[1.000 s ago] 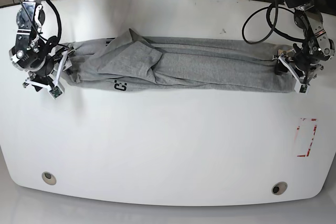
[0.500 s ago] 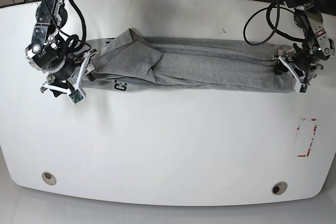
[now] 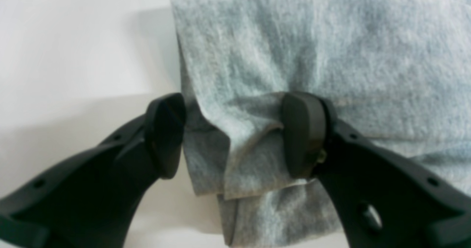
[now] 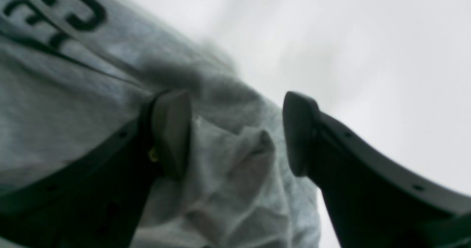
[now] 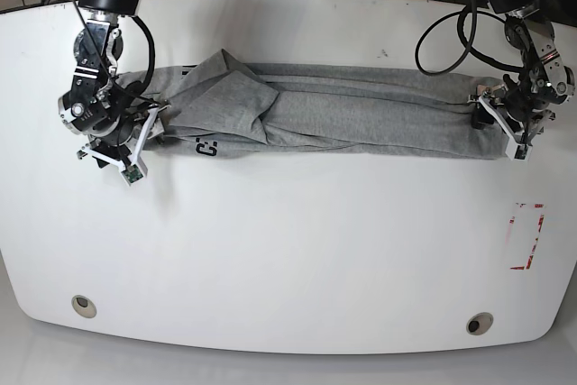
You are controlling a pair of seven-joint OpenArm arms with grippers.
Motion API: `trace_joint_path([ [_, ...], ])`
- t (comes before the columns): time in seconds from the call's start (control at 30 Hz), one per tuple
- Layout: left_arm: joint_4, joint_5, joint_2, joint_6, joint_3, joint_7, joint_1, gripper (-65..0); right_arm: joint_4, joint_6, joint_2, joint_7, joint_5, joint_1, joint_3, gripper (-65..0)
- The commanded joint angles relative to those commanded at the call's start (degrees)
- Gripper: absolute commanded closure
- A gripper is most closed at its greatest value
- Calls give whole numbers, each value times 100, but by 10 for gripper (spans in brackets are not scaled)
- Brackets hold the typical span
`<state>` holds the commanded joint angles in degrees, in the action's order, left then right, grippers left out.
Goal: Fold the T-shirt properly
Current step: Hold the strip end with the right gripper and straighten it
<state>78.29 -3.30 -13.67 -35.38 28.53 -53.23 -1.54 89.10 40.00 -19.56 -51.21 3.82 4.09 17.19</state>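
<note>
Black lettering (image 4: 55,12) on the T-shirt (image 4: 73,104), cut off and blurred, perhaps reads "CE".

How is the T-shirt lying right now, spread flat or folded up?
Folded lengthwise. The T-shirt is a long narrow band across the table, layers overlapping, a sleeve flap lying on top, and only part of its black lettering showing.

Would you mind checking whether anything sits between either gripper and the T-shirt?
Nothing visible does. The left gripper and the right gripper each already have an end of the T-shirt bunched between their open fingers, with only bare table around.
</note>
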Motion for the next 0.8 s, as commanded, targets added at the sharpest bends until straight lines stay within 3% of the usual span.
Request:
trace_joint_path([
  [0.47, 0, 0, 0, -9, 0, 0, -9, -390, -132, 0, -677, 9, 185, 9, 440, -373],
  [0.8, 0, 0, 9, -9, 0, 0, -9, -390, -35, 0, -844, -9, 193, 88, 448, -373],
])
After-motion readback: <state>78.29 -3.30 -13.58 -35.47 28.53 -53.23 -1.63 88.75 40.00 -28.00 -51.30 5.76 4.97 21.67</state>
